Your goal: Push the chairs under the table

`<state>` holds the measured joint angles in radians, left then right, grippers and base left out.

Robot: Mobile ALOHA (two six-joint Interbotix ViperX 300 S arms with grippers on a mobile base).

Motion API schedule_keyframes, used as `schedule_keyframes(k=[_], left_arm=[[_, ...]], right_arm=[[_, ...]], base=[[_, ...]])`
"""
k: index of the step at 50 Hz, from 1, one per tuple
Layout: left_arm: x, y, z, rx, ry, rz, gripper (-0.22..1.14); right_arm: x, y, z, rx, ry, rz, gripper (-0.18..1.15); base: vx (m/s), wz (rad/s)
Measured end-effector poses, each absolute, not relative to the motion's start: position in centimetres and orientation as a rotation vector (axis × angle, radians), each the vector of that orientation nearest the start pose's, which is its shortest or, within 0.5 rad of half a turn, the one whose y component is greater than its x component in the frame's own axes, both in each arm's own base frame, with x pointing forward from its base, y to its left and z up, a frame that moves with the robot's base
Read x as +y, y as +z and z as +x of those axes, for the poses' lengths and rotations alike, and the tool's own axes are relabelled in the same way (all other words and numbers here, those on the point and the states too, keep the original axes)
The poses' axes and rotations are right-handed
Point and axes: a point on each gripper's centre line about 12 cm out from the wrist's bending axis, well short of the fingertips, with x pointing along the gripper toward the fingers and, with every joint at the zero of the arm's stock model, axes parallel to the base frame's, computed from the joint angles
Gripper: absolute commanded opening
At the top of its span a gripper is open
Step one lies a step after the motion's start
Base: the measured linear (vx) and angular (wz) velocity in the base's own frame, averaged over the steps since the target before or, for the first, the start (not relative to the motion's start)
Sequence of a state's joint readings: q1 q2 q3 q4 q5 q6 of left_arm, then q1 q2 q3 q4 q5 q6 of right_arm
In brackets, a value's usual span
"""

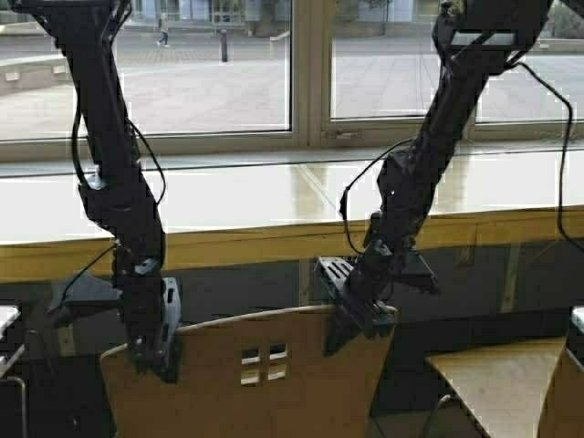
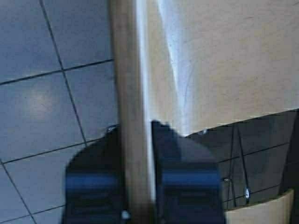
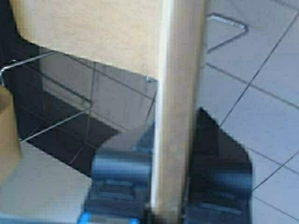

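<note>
A tan plywood chair (image 1: 246, 379) with four small square holes in its curved back stands at the bottom centre, close to the long pale-wood table (image 1: 274, 205) with its yellowish front edge. My left gripper (image 1: 157, 351) is shut on the top rim of the chair back near its left corner; the rim (image 2: 133, 116) runs between its fingers (image 2: 187, 182). My right gripper (image 1: 360, 319) is shut on the rim near its right corner; the rim (image 3: 180, 116) sits between its fingers (image 3: 121, 182). A second tan chair (image 1: 511, 383) shows at the bottom right.
A window (image 1: 301, 68) runs behind the table. Part of my own body (image 1: 9, 342) shows at the left edge. Grey floor tiles (image 2: 42, 107) lie below the chair, with thin metal chair legs (image 3: 46, 60) over a dark area under the table.
</note>
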<state>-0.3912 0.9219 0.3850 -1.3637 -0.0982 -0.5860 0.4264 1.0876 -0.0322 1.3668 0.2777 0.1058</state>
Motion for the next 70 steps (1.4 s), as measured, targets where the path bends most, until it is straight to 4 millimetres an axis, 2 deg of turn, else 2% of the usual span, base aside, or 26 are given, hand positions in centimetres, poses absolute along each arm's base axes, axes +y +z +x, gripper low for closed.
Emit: schedule_keyframes(k=[33,56,70], left_arm=[[-11.9,-14.1,37.0,0.971,1.01,-1.386,0.04],[-11.5,-14.2,37.5,0.97,1.0,-1.38,0.04],[-11.6,-14.1,37.5,0.976,0.983,-1.363,0.04]], right_arm=[[23.9,-15.2,43.1,1.361,-0.305,1.155,0.06],[24.2,-15.6,43.1,1.384,-0.292,1.162,0.06],[24.1,-15.7,42.4,1.4,-0.303,1.155,0.06]], base=[[0.1,0.01],[0.21,0.06],[0.23,0.06]])
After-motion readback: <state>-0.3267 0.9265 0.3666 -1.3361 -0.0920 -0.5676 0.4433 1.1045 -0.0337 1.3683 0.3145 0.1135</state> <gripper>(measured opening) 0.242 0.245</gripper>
